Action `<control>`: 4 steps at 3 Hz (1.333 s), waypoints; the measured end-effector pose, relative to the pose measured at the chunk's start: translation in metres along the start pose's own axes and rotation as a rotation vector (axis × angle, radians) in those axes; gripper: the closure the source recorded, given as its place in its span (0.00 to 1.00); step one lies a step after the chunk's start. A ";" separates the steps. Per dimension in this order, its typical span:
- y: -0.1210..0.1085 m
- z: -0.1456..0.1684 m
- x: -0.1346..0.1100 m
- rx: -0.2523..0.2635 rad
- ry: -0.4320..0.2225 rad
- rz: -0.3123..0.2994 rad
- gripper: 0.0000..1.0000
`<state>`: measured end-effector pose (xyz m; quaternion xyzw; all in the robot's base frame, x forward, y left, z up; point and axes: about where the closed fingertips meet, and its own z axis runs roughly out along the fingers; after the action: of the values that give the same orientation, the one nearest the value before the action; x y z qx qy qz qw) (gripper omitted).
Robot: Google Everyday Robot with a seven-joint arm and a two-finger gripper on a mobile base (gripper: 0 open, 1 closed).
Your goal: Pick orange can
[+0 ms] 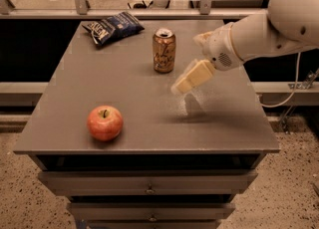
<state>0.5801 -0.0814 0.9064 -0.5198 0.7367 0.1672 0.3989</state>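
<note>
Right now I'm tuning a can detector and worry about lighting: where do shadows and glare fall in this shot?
Camera view: the gripper, hovering just right of the orange can, throws a soft shadow on the table beneath it, beside a pale sheen on the tabletop; the can's silver top catches light; the red apple has a small shadow at its base.
</note>
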 end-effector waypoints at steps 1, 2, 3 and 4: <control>-0.030 0.023 -0.012 0.037 -0.101 0.041 0.00; -0.054 0.048 -0.017 0.057 -0.192 0.090 0.00; -0.068 0.071 -0.017 0.066 -0.271 0.148 0.00; -0.074 0.091 -0.019 0.065 -0.332 0.195 0.00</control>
<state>0.6870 -0.0387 0.8764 -0.3981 0.7128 0.2647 0.5133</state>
